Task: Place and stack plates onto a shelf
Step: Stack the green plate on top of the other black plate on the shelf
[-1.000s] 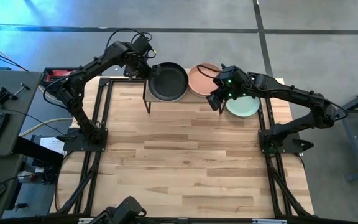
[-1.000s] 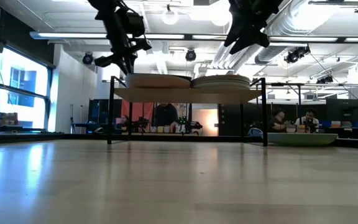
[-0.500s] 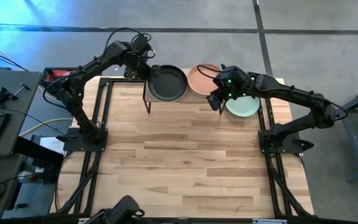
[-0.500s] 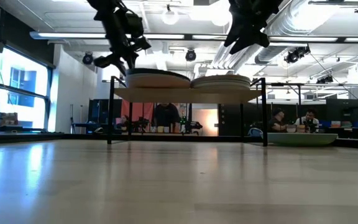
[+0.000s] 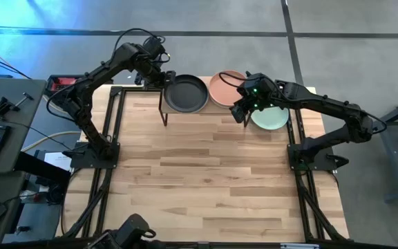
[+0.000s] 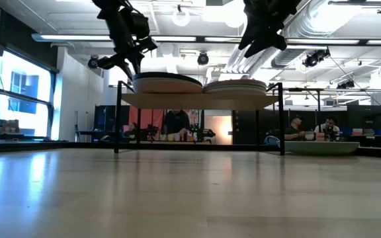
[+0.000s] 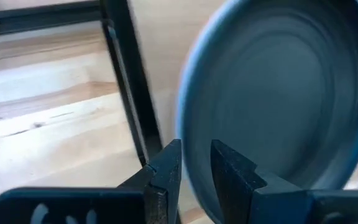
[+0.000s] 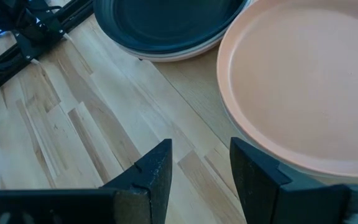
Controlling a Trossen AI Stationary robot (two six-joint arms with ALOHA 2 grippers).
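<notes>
A dark plate (image 5: 186, 94) tops the left stack (image 6: 167, 82) on the shelf (image 6: 204, 99). A peach plate (image 5: 225, 88) tops the right stack (image 6: 237, 86). The dark plate lies on a pale one (image 8: 179, 53). My left gripper (image 7: 196, 165) is open just above the dark plate's left rim (image 7: 188, 124). In the high view it (image 5: 160, 70) shows at the shelf's far left corner. My right gripper (image 8: 201, 165) hangs open above the shelf's near right corner, beside the peach plate (image 8: 303, 93), with nothing between its fingers.
A pale green plate (image 5: 271, 117) lies on the table right of the shelf, under my right arm; it (image 6: 323, 149) also shows in the low view. The shelf's black legs (image 5: 163, 114) stand on the table's far part. The near table (image 5: 199, 180) is bare wood.
My left gripper has let go of the dark plate's left rim and drawn slightly up off it. The plate has settled flat on the left stack. My right arm has kept still.
</notes>
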